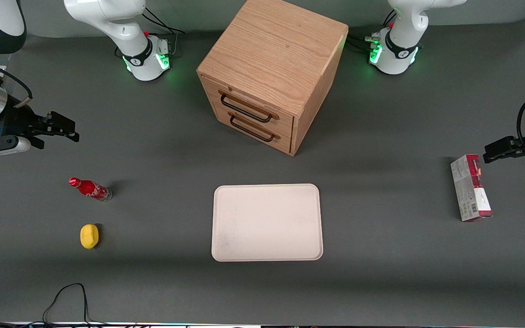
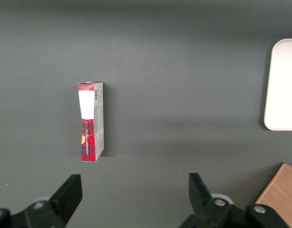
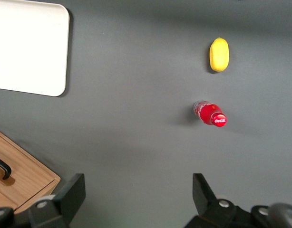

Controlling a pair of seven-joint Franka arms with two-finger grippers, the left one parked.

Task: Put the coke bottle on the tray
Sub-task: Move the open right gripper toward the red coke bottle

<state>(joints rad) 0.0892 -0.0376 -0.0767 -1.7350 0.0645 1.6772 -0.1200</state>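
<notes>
The coke bottle (image 1: 90, 189) (image 3: 210, 114) is a small red bottle with a red cap and lies on its side on the dark table, toward the working arm's end. The cream-white tray (image 1: 267, 222) (image 3: 27, 47) lies flat in the middle of the table with nothing on it. My right gripper (image 1: 69, 128) (image 3: 139, 183) hovers above the table, farther from the front camera than the bottle and apart from it. Its fingers are open with only bare table between them.
A yellow lemon (image 1: 89, 236) (image 3: 219, 54) lies beside the bottle, nearer the front camera. A wooden two-drawer cabinet (image 1: 271, 73) stands farther back than the tray. A red-and-grey carton (image 1: 470, 187) (image 2: 91, 121) lies toward the parked arm's end. A black cable (image 1: 66, 296) loops near the front edge.
</notes>
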